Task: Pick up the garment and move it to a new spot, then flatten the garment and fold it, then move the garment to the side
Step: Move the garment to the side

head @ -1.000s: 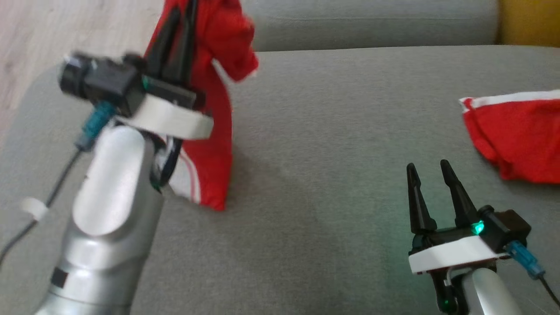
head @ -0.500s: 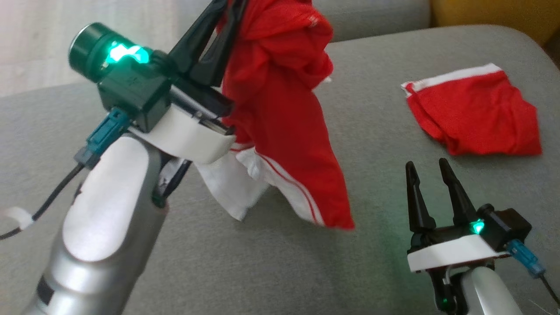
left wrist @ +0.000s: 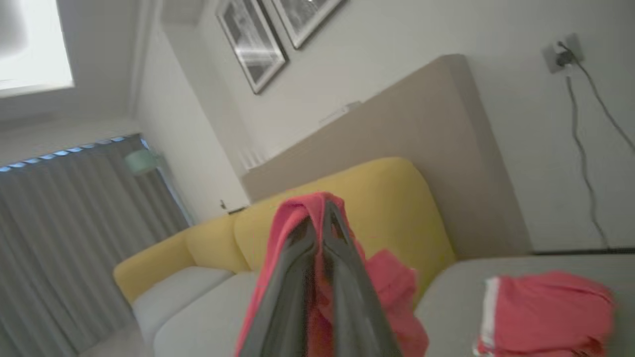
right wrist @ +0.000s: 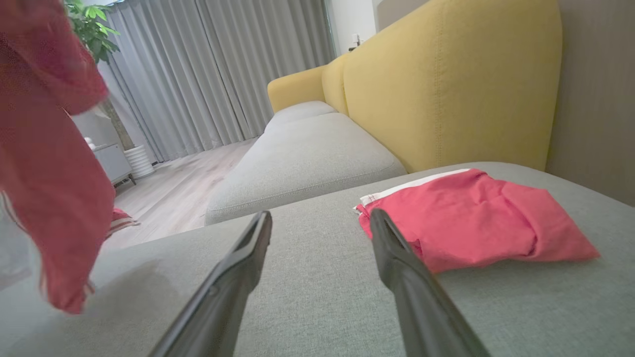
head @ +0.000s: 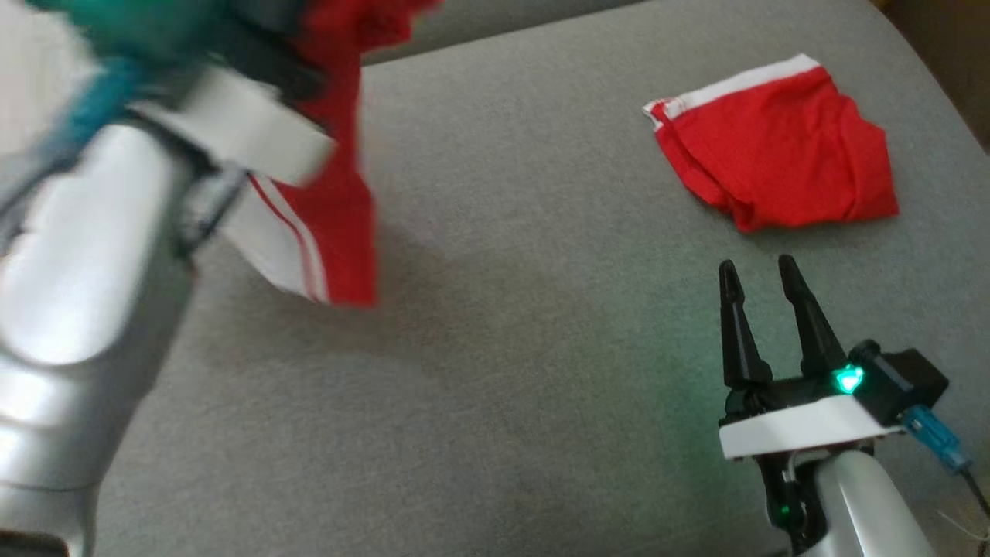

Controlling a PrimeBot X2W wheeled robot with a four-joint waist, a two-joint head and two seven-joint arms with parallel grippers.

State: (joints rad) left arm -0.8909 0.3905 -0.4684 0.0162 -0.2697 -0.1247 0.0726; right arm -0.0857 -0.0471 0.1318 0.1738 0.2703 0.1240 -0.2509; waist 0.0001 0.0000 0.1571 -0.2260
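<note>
Left hand pinches the red white-striped cloth garment aloft over the grey sofa cushion; right hand gapes wide

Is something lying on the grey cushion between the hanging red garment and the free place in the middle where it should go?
Nothing visible does. The hanging garment is held by the shut left gripper over bare grey cushion. The folded red garment lies apart, beyond the open right gripper.
</note>
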